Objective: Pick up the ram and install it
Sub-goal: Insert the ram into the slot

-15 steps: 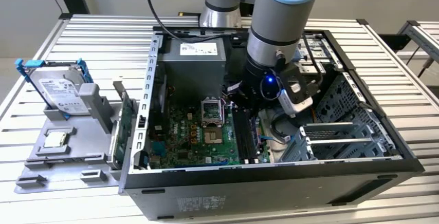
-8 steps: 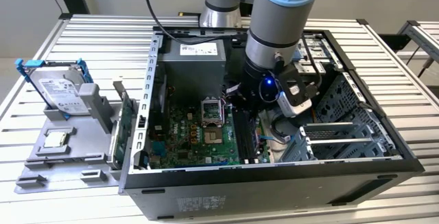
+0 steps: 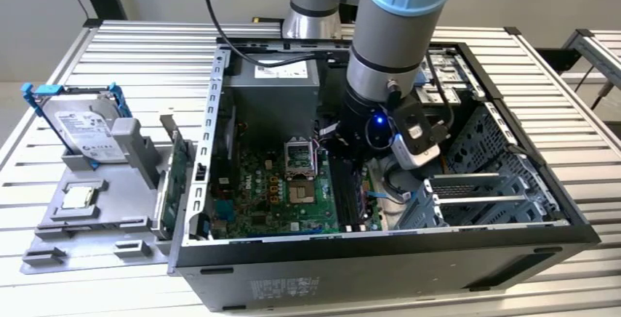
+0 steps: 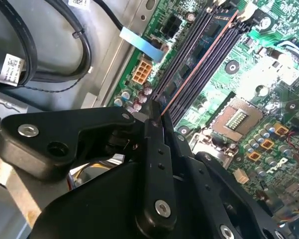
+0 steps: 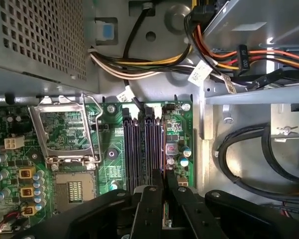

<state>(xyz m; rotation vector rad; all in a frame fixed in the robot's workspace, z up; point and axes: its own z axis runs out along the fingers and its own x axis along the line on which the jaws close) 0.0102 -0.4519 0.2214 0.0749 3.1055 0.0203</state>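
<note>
Black fingers [image 4: 154, 149] of the gripper [image 4: 156, 112] lie closest to the lens in both wrist views, and they are clenched on the ram [image 4: 199, 63]. In the second wrist view the ram shows its dark blue-green face with black chips, bordered by 1 thin coppery line that runs out from between the fingers, over the long black slots [image 4: 186, 52] of the green motherboard [image 4: 268, 50]. The line looks nearly parallel to the slots. Whether its lower edge already touches a slot or hangs just above it cannot be told.

In the first wrist view the gripper [image 5: 164, 181] stands at one end of the same slots [image 5: 139, 144], beside the open processor socket [image 5: 64, 129].

In the exterior view the arm [image 3: 388, 62] reaches down from 12 o'clock into the open computer case [image 3: 218, 113], which lies on the slatted desk [image 3: 543, 77]. The slots sit at about 3 o'clock from the socket. A hard drive [image 3: 87, 124] in a blue bracket stands outside, at about 9 o'clock from the case.

By judgement, the picking up is done and the step in hand is the installing, at the stage of alignment over a slot. This stage calls for the ram to stay straight and parallel to its slot, with even pressure along its length; a tilt could jam 1 end.
</note>
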